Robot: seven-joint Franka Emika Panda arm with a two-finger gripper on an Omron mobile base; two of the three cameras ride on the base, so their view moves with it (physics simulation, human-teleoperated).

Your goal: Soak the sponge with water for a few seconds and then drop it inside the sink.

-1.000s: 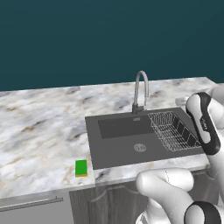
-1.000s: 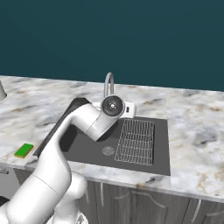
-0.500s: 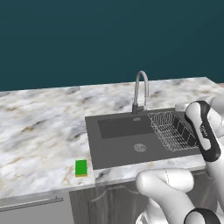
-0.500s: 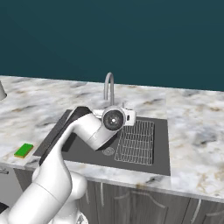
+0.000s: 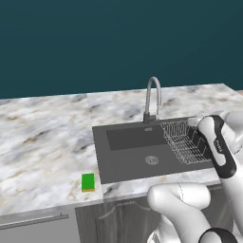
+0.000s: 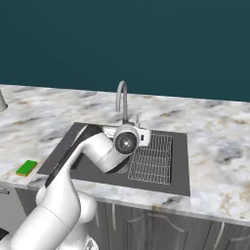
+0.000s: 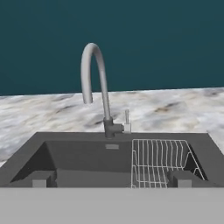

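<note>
Gripper [image 7: 112, 183]: my jaws stand wide and hold nothing; the two grey fingertips [image 7: 38, 182] rise far apart at the bottom of the hand view, facing the sink.
Arm [image 6: 105, 151]: my forearm reaches over the near rim of the basin, in front of the rack.
Sink [image 5: 128, 161]: dark recessed basin, dry; round drain [image 5: 151, 160] near its middle.
Rack [image 7: 162, 162]: wire mesh, in the right part of the basin.
Faucet [image 7: 98, 83]: curved spout at the back rim, small lever [image 7: 127, 120] just beside its base; no stream visible.
Sponge [image 5: 88, 182]: green block lying flat on the counter [image 5: 42, 142], just off the sink's left front corner, well apart from my gripper.
Risk: I judge the sponge sits close to the counter edge, so a skewed approach could push it off; a low swing toward it could clip the sink rim.
Hard to tell: the drain is hidden behind my arm in the right base view; the sponge's yellow layer shows only as a thin edge.
</note>
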